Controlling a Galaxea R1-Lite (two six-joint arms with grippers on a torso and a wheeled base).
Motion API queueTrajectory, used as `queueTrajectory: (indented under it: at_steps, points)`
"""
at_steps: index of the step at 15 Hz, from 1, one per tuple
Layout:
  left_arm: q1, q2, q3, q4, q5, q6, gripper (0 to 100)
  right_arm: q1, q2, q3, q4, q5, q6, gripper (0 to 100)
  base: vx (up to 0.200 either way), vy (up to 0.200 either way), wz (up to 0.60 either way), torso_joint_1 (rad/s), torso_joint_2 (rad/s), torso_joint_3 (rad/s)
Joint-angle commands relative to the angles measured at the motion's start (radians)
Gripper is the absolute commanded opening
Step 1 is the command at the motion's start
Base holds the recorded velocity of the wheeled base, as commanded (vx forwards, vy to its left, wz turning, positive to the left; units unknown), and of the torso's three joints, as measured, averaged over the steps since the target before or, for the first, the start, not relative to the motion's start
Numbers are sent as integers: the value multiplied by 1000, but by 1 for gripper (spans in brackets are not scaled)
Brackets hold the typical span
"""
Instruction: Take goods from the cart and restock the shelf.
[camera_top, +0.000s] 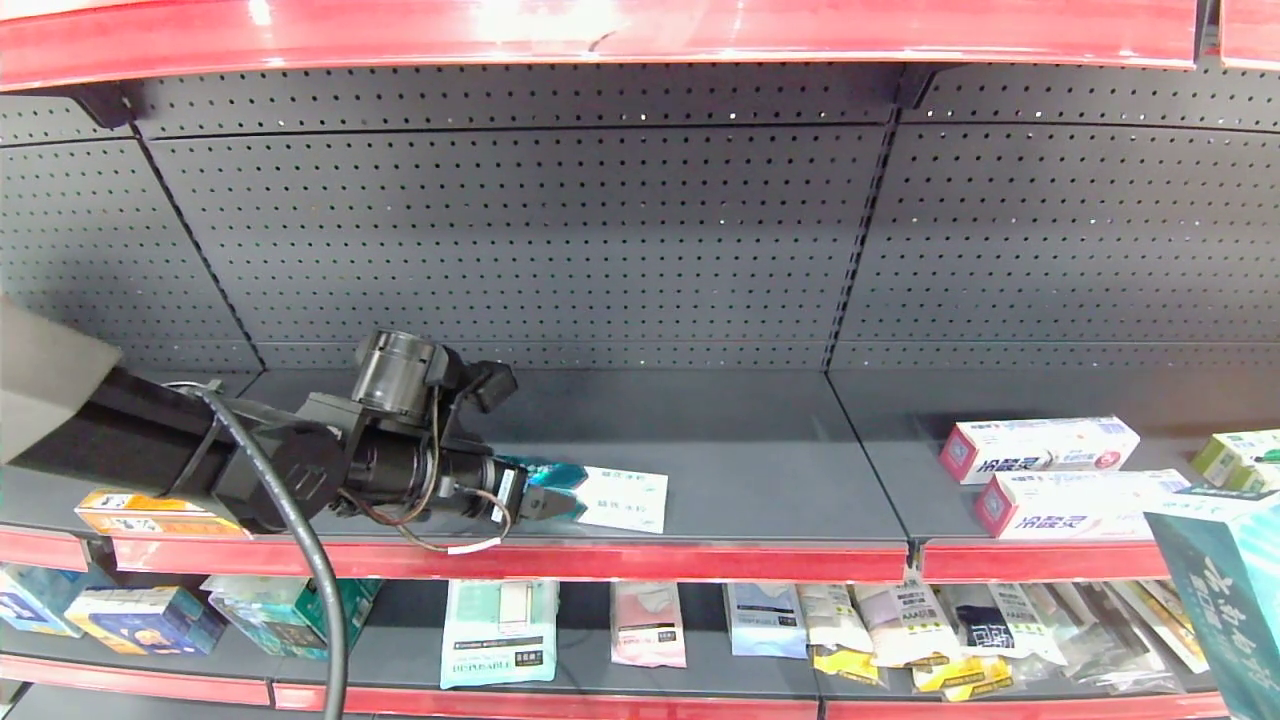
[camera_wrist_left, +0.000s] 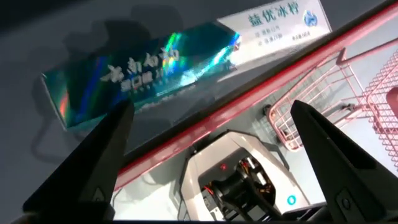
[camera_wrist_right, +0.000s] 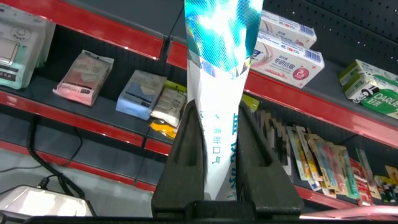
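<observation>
Two white-and-red toothpaste boxes (camera_top: 1040, 447) lie one behind the other at the right of the shelf (camera_top: 700, 450). Green-and-white cartons (camera_top: 1235, 455) sit at the far right edge and an orange box (camera_top: 150, 512) at the left. On the tier below, blue cartons (camera_top: 130, 615) stand at the left. A teal-and-white packet (camera_top: 498, 632), a pink packet (camera_top: 648, 624) and a pale blue packet (camera_top: 765, 620) lie flat in a row, and overlapping packets (camera_top: 960, 625) crowd the right. A grey perforated panel (camera_top: 560, 230) backs the display.

The grey shelf (camera_top: 740, 450) carries a teal-and-white box (camera_top: 620, 497) lying flat near its red front edge, with white boxes (camera_top: 1040, 446) and green cartons (camera_top: 1235, 457) farther right.
</observation>
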Motion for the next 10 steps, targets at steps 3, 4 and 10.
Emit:
queueTrajectory:
  at_steps: [3,4,10]
  points:
    - [41,6,-12,-49,-3,5,100,0,15,0,0,0,0,0,0,0,0,0,0,0]
    - [58,10,-20,-58,-3,5,100,0,18,0,0,2,-1,0,0,0,0,0,0,0]
    - [80,114,-81,-116,-1,18,100,0,24,2,0,2,-1,0,0,0,0,0,0,0]
